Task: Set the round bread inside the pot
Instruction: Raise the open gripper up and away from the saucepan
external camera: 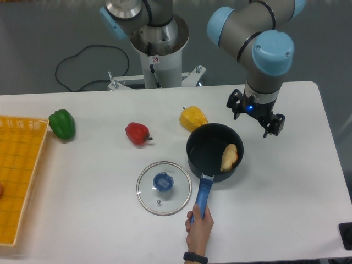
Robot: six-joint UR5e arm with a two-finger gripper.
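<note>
The round bread [229, 157] is a pale tan roll lying inside the pot [204, 148], against its right inner wall. The pot is a black saucepan with a long blue handle [203, 192], standing on the table just right of centre. A person's hand [198, 231] holds the end of the handle. My gripper [256, 114] hangs above the table to the upper right of the pot, clear of its rim. Its two black fingers stand apart with nothing between them.
A yellow pepper [193, 117] touches the pot's far-left rim. A red pepper [137, 132] and a green pepper [62, 124] lie further left. A glass lid with a blue knob [164, 187] lies left of the handle. A yellow basket [22, 165] is at the left edge.
</note>
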